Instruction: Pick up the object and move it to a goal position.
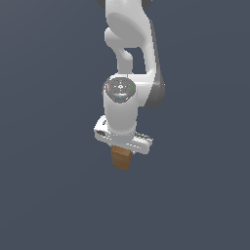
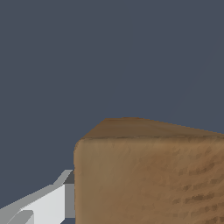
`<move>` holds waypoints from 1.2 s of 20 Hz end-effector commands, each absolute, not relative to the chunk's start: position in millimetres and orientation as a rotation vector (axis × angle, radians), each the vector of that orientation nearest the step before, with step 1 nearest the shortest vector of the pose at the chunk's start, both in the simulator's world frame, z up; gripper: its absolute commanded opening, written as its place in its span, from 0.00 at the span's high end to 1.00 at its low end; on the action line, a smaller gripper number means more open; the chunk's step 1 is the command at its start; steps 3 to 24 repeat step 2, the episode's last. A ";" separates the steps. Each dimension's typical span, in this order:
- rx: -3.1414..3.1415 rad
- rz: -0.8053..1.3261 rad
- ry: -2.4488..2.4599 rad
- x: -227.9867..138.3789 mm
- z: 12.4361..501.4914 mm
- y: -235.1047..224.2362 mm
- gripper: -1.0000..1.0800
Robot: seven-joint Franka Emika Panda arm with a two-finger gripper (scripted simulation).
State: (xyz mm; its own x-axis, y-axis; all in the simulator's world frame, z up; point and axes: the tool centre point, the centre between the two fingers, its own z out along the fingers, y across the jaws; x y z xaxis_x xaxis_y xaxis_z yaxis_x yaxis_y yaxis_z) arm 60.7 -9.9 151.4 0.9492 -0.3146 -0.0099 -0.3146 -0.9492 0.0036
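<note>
Exterior view: a white Franka Panda arm (image 1: pixel 128 68) is reaching down from the upper edge of the scene against a plain slate-grey backdrop, its wrist pointing straight at the floor. The gripper (image 1: pixel 122 152) is sitting just under the wide white hand, and the small brown cube (image 1: pixel 121 157) is hanging directly below it, tucked up against the hand's underside and much narrower than the hand itself. The cube is appearing slightly tilted, one corner leaning toward the exterior view's right. No shadow or surface line is showing beneath it, so whether it is touching the ground cannot be told. The gripper is clasping the cube between its closed-in fingers. Seen from the wrist camera, the cube (image 2: pixel 148 175) is filling much of the picture, its grainy wood face close to the lens, with one pale grey finger (image 2: pixel 52 201) pressing flush against its side.
</note>
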 end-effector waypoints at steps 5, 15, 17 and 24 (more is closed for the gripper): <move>3.102 0.000 -0.496 62.4 157.8 -15.1 1.00; 3.102 0.000 -0.496 62.4 157.8 -15.1 1.00; 3.102 0.000 -0.496 62.4 157.8 -15.1 1.00; 3.102 0.000 -0.496 62.4 157.8 -15.1 1.00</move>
